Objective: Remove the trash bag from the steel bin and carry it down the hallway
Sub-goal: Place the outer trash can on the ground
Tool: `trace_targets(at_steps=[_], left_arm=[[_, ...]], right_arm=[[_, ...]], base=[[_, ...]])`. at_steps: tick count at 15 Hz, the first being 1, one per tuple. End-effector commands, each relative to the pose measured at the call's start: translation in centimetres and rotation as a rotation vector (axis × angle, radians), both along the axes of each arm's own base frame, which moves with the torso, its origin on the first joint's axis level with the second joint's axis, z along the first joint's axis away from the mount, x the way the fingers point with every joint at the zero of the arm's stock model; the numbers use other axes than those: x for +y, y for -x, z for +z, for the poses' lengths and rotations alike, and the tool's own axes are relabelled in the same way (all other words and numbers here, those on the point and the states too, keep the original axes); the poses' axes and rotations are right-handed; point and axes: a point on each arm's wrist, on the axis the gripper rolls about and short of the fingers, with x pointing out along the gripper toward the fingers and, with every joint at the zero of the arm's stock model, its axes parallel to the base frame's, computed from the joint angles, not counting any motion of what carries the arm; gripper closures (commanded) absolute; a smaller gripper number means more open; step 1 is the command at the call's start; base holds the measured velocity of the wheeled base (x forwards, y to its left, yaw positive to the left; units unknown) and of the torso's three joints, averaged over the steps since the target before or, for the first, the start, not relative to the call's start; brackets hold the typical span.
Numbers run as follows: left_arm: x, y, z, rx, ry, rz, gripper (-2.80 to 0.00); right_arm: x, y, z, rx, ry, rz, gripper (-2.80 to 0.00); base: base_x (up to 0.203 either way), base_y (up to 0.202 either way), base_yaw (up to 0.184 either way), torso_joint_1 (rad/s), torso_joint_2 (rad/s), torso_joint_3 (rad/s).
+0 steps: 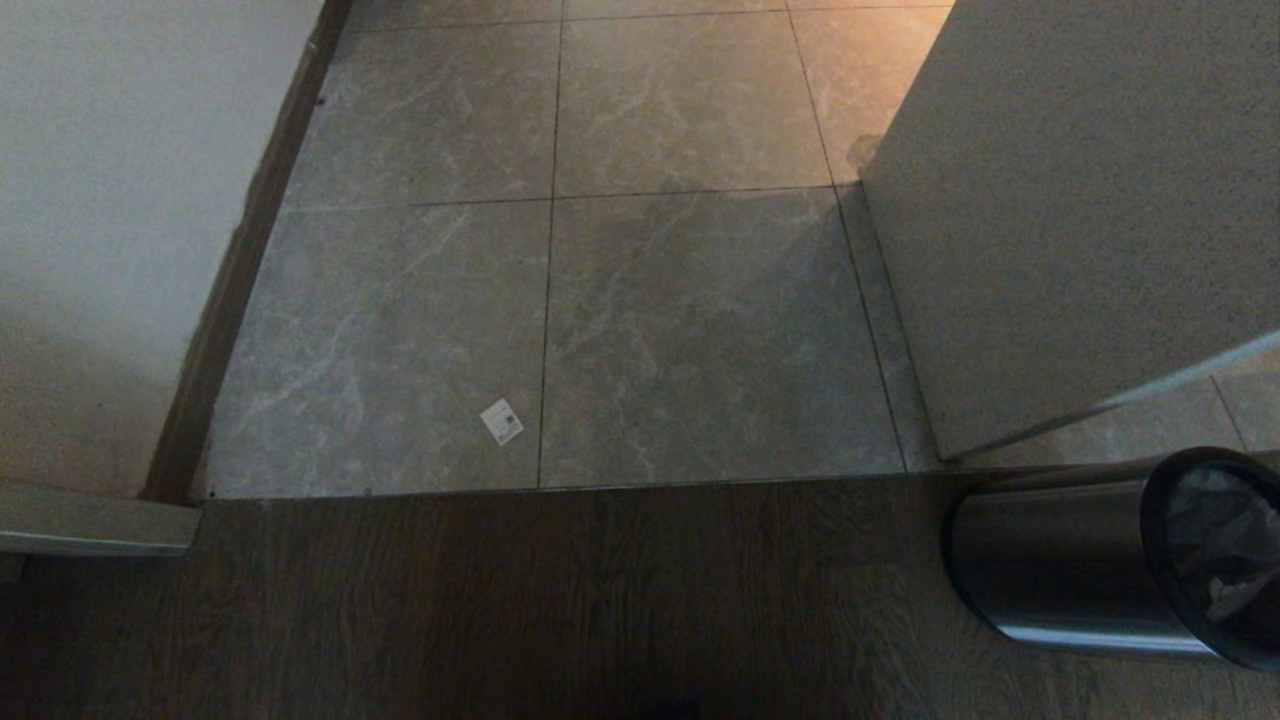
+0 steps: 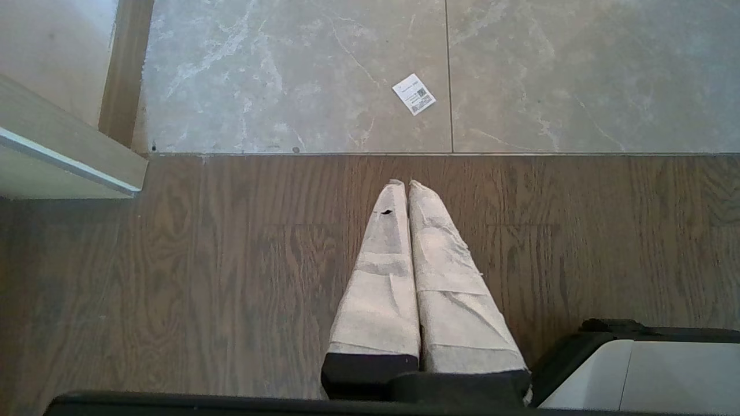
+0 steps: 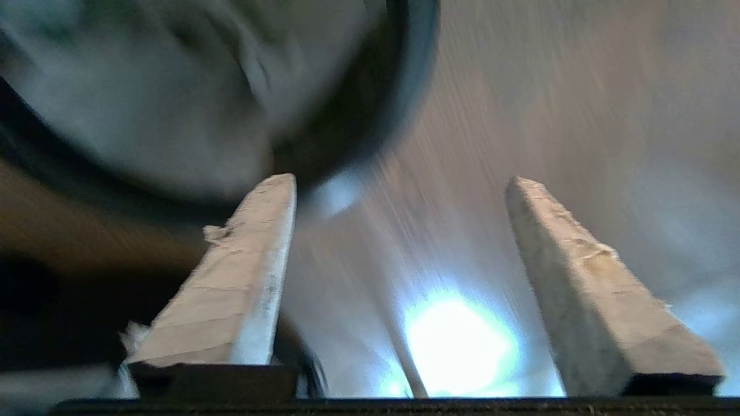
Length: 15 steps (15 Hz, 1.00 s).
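Right gripper (image 3: 399,179) spread wide and empty, poised just beside the black rim of the steel bin (image 1: 1060,565) at near right on the wood floor, presumably readying to seize the trash bag (image 1: 1215,550) inside; left gripper (image 2: 403,185) clenched, parked; tiled hallway (image 1: 690,250) beyond.

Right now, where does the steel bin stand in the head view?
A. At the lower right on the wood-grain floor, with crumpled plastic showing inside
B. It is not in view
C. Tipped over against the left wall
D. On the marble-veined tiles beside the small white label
A: the steel bin stands at the lower right on the wood-grain floor, and the trash bag shows inside its black rim.
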Motion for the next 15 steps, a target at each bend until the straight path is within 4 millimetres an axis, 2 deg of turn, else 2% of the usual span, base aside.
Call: trace_targets(at_steps=[1, 7, 13, 15], left_arm=[[0.0, 0.0, 0.0, 0.000, 0.001, 0.001, 0.00], [0.0, 0.0, 0.0, 0.000, 0.000, 0.001, 0.00], [0.0, 0.0, 0.0, 0.000, 0.000, 0.001, 0.00], [0.0, 0.0, 0.0, 0.000, 0.000, 0.001, 0.00]], right_arm=[[-2.0, -1.1, -2.1, -0.082, -0.040, 0.028, -2.80], [-4.5, -2.6, -5.5, -0.178, -0.055, 0.086, -2.80], [-5.5, -3.4, -9.3, -0.216, -0.133, 0.132, -2.80], [-5.8, -3.6, -10.0, -0.238, -0.146, 0.150, -2.80]], base=[[0.000, 0.000, 0.000, 0.000, 0.00, 0.000], [0.000, 0.000, 0.000, 0.000, 0.00, 0.000], [0.000, 0.000, 0.000, 0.000, 0.00, 0.000], [0.000, 0.000, 0.000, 0.000, 0.00, 0.000]])
